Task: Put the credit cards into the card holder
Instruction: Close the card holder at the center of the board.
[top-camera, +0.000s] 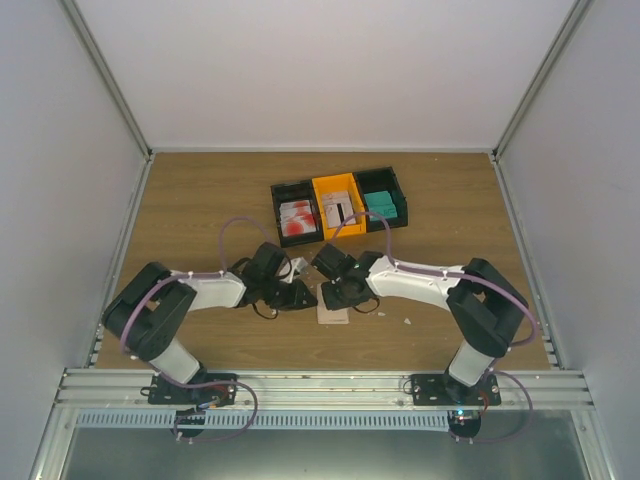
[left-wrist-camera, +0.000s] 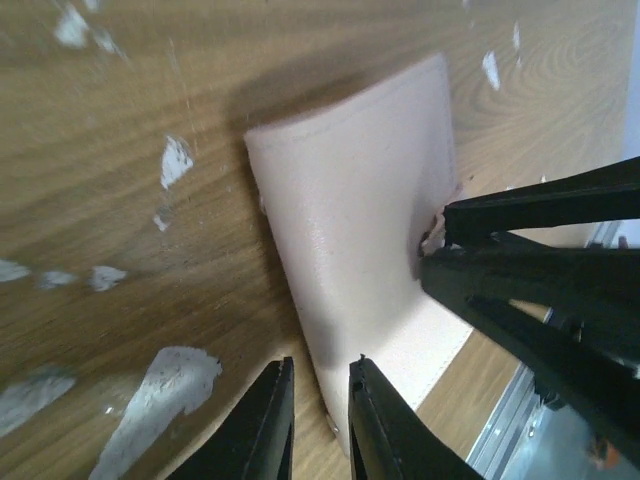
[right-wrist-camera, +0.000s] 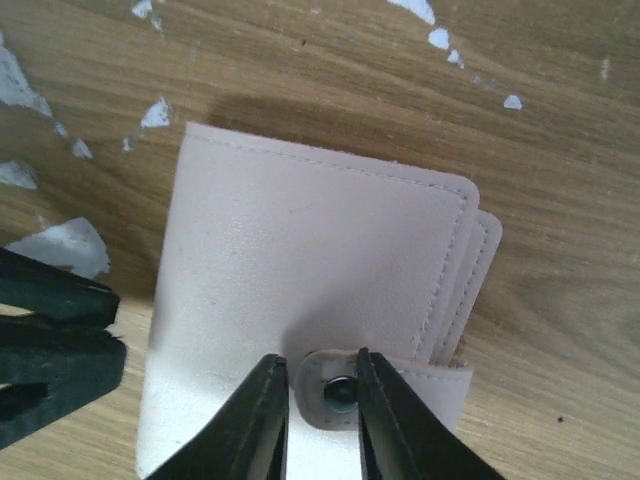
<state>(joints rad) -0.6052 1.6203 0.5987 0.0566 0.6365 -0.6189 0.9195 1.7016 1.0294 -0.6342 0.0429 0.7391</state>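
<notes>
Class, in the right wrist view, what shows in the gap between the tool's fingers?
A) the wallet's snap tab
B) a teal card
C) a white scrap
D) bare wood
A: the snap tab of the card holder sits between the fingers of the right tool.

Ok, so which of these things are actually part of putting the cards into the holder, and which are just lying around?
For the job: beige card holder; red-and-white credit cards; pale credit cards; teal credit cards.
Just lying about: white scraps on the table; joined black and orange bins, merely storing the cards.
</notes>
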